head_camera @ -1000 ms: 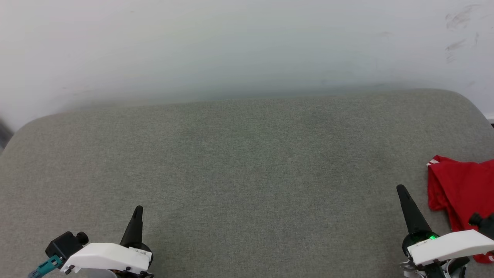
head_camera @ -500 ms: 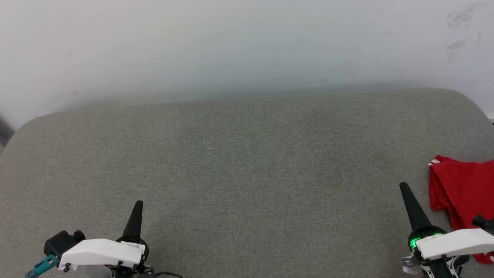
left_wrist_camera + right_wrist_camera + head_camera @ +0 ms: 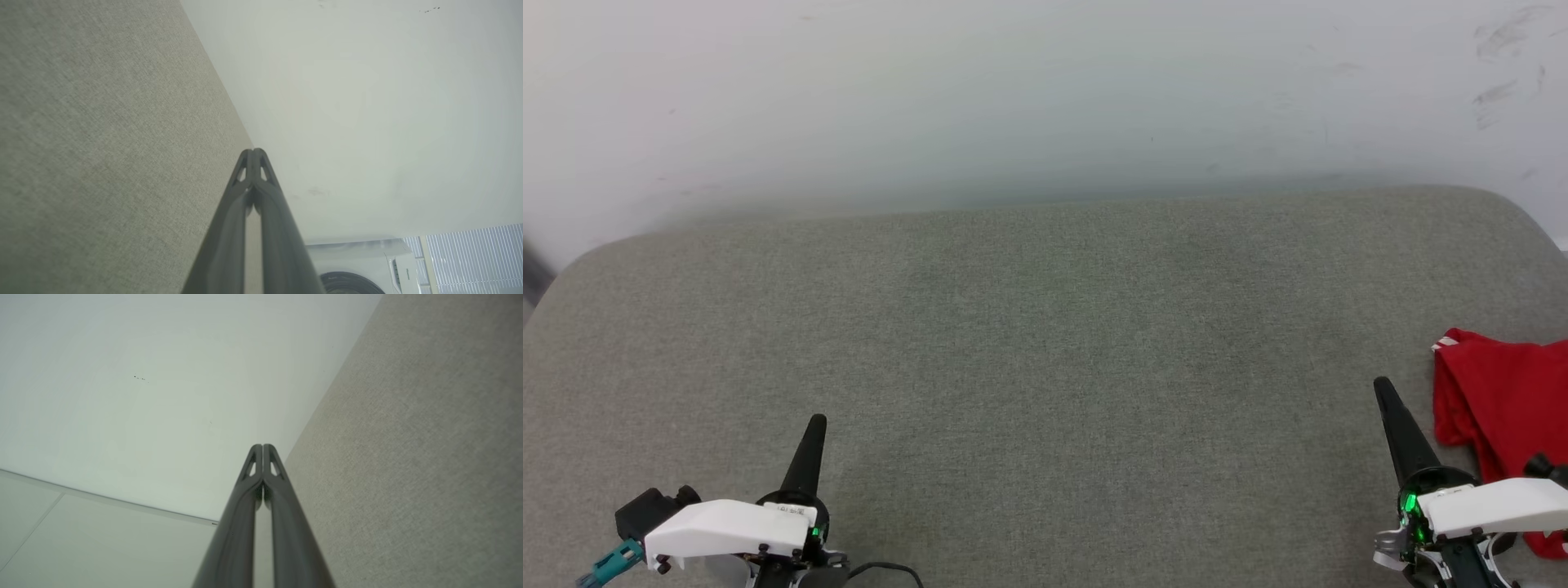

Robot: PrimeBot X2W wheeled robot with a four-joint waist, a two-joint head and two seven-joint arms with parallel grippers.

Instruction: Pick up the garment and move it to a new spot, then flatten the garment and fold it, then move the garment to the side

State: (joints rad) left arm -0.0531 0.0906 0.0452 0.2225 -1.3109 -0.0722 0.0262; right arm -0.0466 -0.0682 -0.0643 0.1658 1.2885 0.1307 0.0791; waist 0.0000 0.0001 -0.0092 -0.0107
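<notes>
One garment (image 3: 1496,394), two claws pressed together: left claw (image 3: 816,423), right claw (image 3: 1381,385).

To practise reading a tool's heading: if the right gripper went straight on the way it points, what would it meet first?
Not the garment, lying to its right. The right gripper points across the grey cushion towards the white wall: likely the wall first, though depth is unclear.

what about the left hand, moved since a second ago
Yes: the left hand has crept up the head view, toward the wall, while the cushion stays put.
</notes>
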